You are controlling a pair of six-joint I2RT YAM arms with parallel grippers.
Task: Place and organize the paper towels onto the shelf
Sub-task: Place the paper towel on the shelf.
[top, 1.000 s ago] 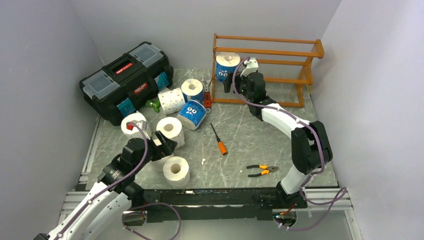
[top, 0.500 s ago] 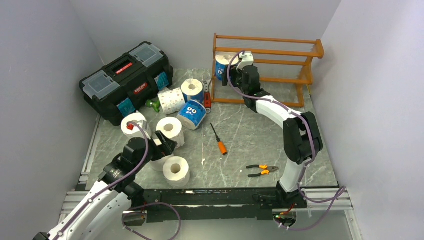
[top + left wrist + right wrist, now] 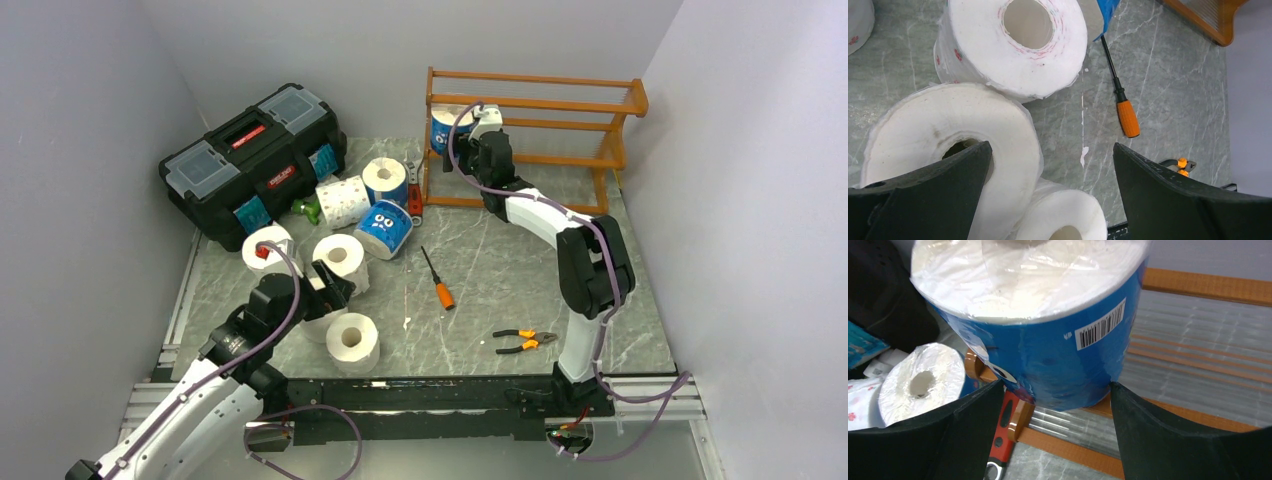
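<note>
My right gripper (image 3: pixel 463 142) (image 3: pixel 1054 384) is at the left end of the orange-brown shelf (image 3: pixel 560 105) (image 3: pixel 1198 286). It is shut on an upright blue-wrapped paper towel roll (image 3: pixel 441 128) (image 3: pixel 1048 355) just above a slatted tier. My left gripper (image 3: pixel 330 285) (image 3: pixel 1052 146) hangs open above white rolls at the near left. One finger is over the core of a white roll (image 3: pixel 948 120), with a second (image 3: pixel 1013 45) beyond and a third (image 3: pixel 1068 215) nearer. More rolls lie near the toolbox: a blue one on its side (image 3: pixel 385 228) and white ones (image 3: pixel 343 200) (image 3: pixel 265 245).
A black toolbox (image 3: pixel 250 160) stands at the back left. An orange-handled screwdriver (image 3: pixel 438 280) (image 3: pixel 1128 117) and orange pliers (image 3: pixel 525 341) lie on the marble table. A red-handled tool (image 3: pixel 1000 440) lies by the shelf's left foot. Walls close in on three sides.
My right gripper has pushed forward to the shelf's left end, round the blue roll, and its jaws have narrowed onto it. The left arm has barely moved.
</note>
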